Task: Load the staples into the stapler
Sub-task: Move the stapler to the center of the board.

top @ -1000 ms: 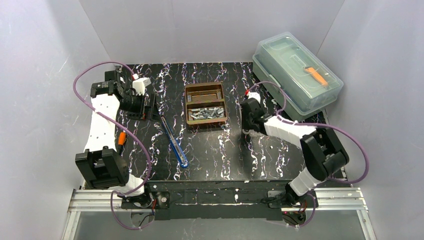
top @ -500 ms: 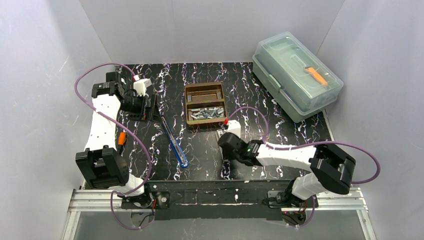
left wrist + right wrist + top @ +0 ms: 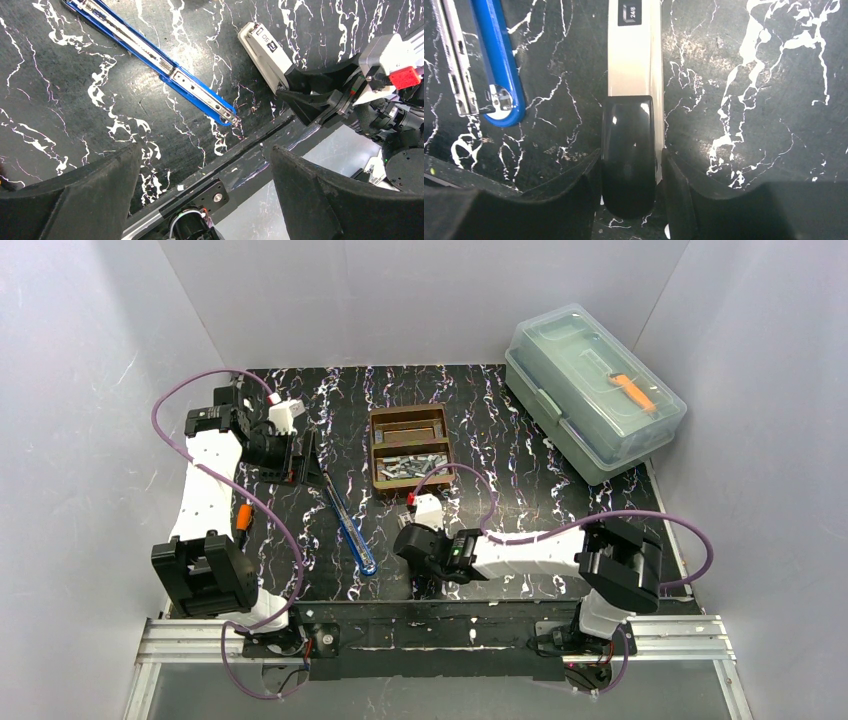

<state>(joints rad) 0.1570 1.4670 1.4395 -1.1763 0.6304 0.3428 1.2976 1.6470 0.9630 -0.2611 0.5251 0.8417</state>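
A blue stapler lies opened flat on the black marbled table, its metal rail exposed; it also shows in the left wrist view and the right wrist view. The staples fill the near compartment of a brown tray. My right gripper is shut on the black end of a white stapler, low over the table just right of the blue stapler's near end. My left gripper is open and empty, far left of the tray.
A clear lidded plastic box with an orange tool inside stands at the back right. The table's near edge runs just in front of the right gripper. Grey walls enclose the table.
My right arm has swung from right of the tray down and left to the near middle, beside the blue stapler's end. The left arm has barely moved.
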